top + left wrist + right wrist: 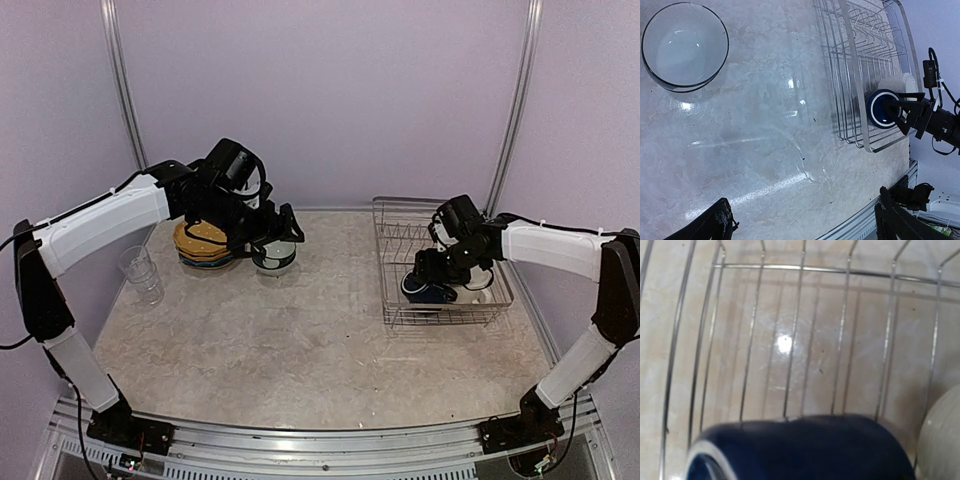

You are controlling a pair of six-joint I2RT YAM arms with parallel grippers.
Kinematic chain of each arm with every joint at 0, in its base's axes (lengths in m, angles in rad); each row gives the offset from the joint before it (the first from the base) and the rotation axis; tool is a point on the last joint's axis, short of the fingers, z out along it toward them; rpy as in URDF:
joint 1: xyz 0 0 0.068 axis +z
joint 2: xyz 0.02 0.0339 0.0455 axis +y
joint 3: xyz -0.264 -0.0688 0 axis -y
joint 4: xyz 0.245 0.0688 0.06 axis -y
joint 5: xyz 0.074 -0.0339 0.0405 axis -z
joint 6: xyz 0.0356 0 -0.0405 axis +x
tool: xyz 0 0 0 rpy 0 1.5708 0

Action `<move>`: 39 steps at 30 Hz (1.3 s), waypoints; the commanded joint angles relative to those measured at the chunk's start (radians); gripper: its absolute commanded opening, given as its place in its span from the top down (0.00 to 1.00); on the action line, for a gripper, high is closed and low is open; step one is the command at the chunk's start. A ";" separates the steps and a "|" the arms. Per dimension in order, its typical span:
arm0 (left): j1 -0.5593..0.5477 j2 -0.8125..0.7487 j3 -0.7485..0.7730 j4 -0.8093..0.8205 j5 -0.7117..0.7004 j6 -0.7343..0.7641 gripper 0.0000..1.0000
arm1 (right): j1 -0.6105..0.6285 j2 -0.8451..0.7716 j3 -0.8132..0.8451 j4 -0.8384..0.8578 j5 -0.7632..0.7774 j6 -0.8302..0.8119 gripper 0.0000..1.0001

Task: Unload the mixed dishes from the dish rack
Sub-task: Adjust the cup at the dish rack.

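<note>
Wide open and empty at the left end effector (802, 200), black fingers (710, 227) splayed to the bottom corners of the left wrist view, above bare table (765, 150). Down inside the dish rack (410, 235) at the right end effector (428, 275), right against the navy mug (425, 292) lying on its side by the rack's near edge; impossible to tell whether clenched on it or only touching. Just beside that mug, toward the rack's right wall, the cream mug (480, 282). Out on the table at far left, near the left end effector: the dark teal bowl (273, 258) with white inside, a stack of plates (205, 243) topped in yellow beside it, and clear glasses (140, 272) apart toward the table's left edge. Only from the top external camera, both arms, plates and glasses together. Only from the left wrist, a side look at the right end effector's fingers across the mug's blue opening. From the right wrist, own fingers out of sight, just the mug's dark curved side along the bottom, rack wires and tabletop behind, a pale curve of the cream mug at the right edge.
</note>
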 commanded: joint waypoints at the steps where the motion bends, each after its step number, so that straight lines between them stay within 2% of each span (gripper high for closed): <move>1: -0.008 -0.029 -0.017 -0.003 0.003 -0.003 0.06 | 0.006 0.016 0.031 -0.030 -0.072 -0.011 0.20; 8: -0.008 -0.013 -0.010 0.014 0.017 0.000 0.06 | 0.006 -0.103 -0.013 0.049 -0.304 -0.023 0.08; 16: -0.011 0.016 0.017 0.013 0.039 0.006 0.06 | -0.011 -0.165 -0.025 -0.024 -0.227 0.008 0.02; 21: -0.011 0.003 0.006 0.009 0.027 0.009 0.05 | -0.084 -0.212 -0.108 -0.006 -0.265 0.034 0.00; 25: -0.011 0.000 0.006 0.011 0.030 0.006 0.05 | -0.140 -0.234 -0.172 0.065 -0.348 0.062 0.04; 31: -0.012 -0.007 0.010 0.011 0.030 0.006 0.05 | -0.141 -0.187 -0.221 0.214 -0.536 0.099 0.12; 36: -0.012 -0.014 0.007 0.010 0.026 0.002 0.05 | -0.138 -0.156 -0.232 0.274 -0.587 0.110 0.16; 39: -0.014 -0.015 0.003 0.012 0.029 0.000 0.05 | -0.134 -0.117 -0.242 0.321 -0.633 0.129 0.27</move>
